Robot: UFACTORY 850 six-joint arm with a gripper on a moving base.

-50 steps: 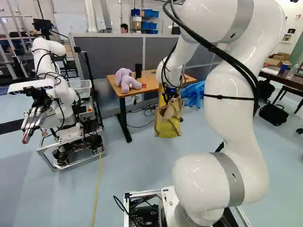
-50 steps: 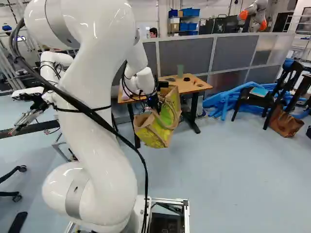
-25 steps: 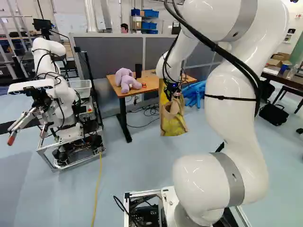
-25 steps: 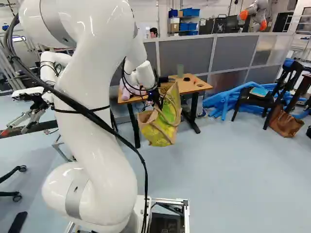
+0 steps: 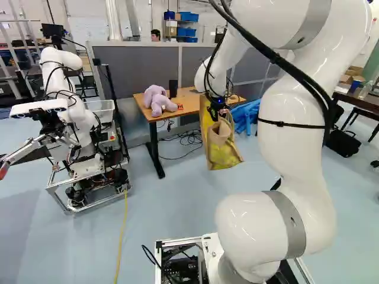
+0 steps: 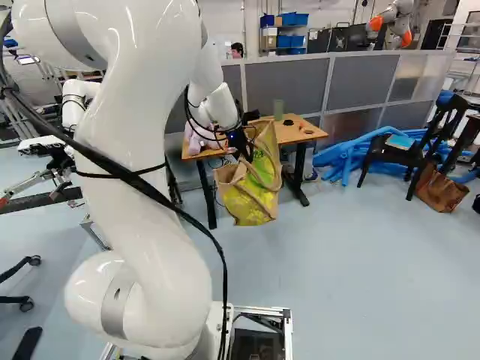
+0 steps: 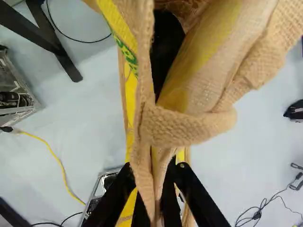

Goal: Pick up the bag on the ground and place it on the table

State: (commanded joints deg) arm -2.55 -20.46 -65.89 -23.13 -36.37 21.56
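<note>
Nearest you, your hand [image 7: 151,178] is pinched nearly closed on the bag [image 6: 257,204], which hangs seemingly clear of the floor [image 6: 352,277], so lifting looks done; placing it on the worktop [image 5: 189,102] beyond remains.

On the desk [image 5: 192,105], the plush toy [image 5: 159,100] lies at the left end, and a container [image 5: 173,88] stands near the back edge. Before the desk, clear of the floor, the bag [image 6: 251,201] hangs from the tool [image 6: 244,155]. Behind the desk runs a partition [image 6: 360,82]; left of it stands another robot [image 5: 74,109]. Right of it lie tubes [image 6: 343,156], then a chair [image 6: 397,154], then a handbag [image 6: 439,189].
</note>
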